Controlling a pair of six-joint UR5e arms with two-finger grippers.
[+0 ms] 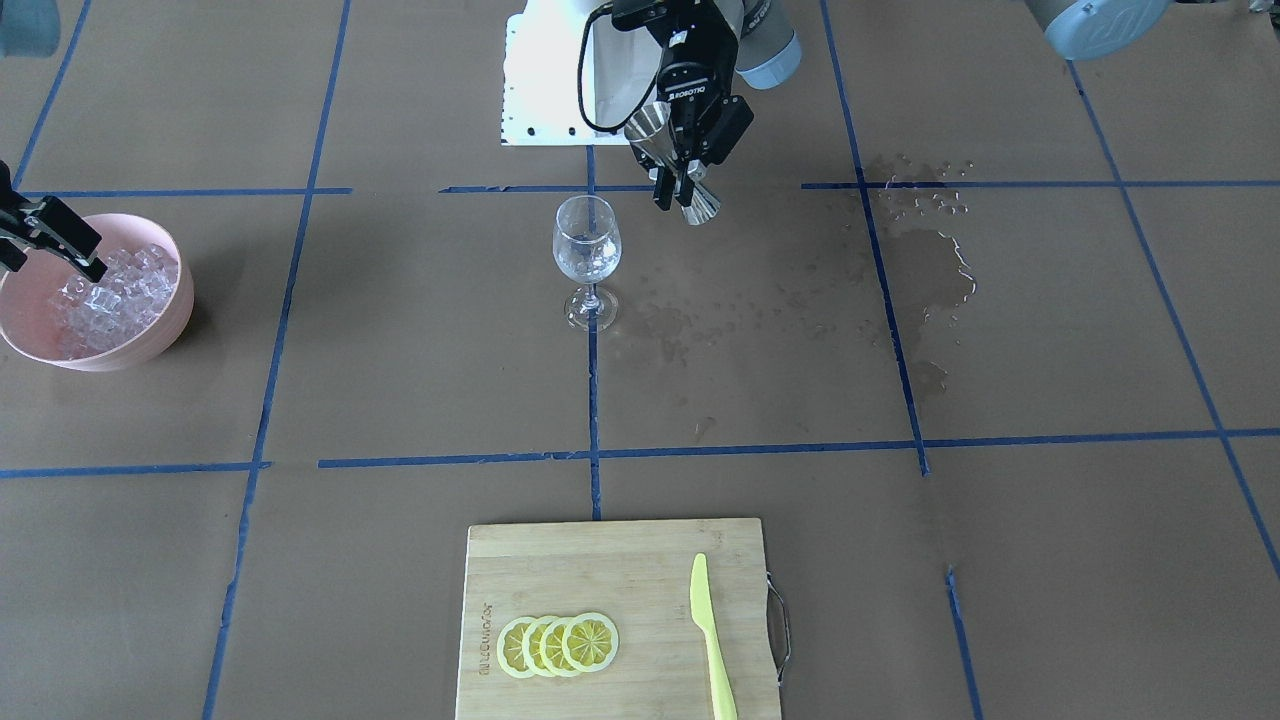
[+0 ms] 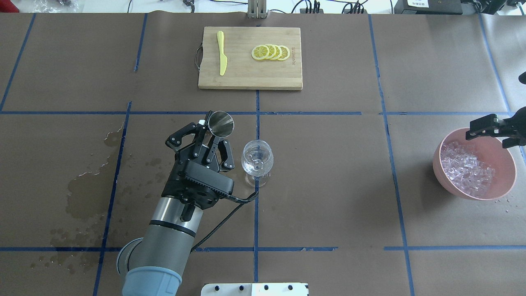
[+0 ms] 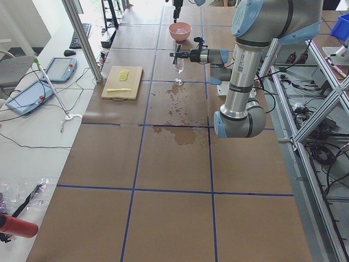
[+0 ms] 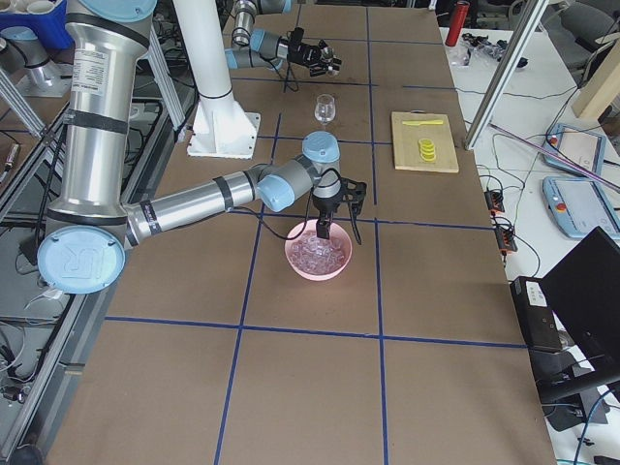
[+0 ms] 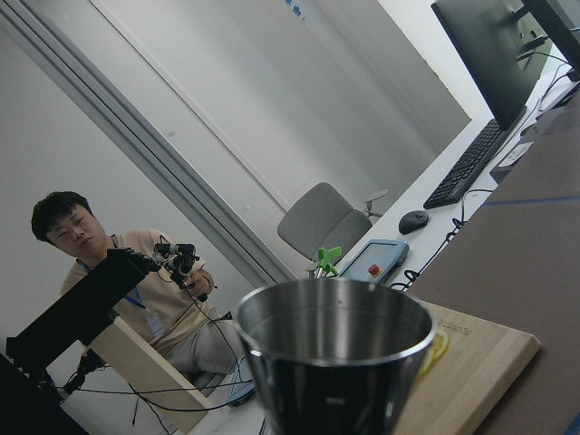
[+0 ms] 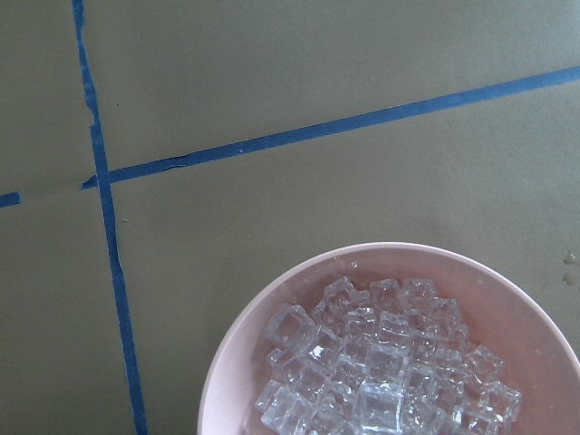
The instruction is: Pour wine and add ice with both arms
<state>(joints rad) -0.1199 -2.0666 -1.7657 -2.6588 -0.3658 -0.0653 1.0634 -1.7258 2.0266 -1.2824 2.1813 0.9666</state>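
Now | left tool [image 1: 678,188] clamped on jigger [image 2: 221,123] beside glass [image 2: 257,158] | right tool [image 2: 491,132] spread wide above ice [image 6: 381,381]

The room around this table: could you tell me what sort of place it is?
Probably a robotics lab: a paper-covered table gridded with blue tape, aluminium posts beside it, and teach pendants on the side bench.

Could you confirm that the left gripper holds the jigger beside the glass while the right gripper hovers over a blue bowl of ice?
Not quite: the bowl is pink, not blue, as the overhead exterior view shows; the rest stands.
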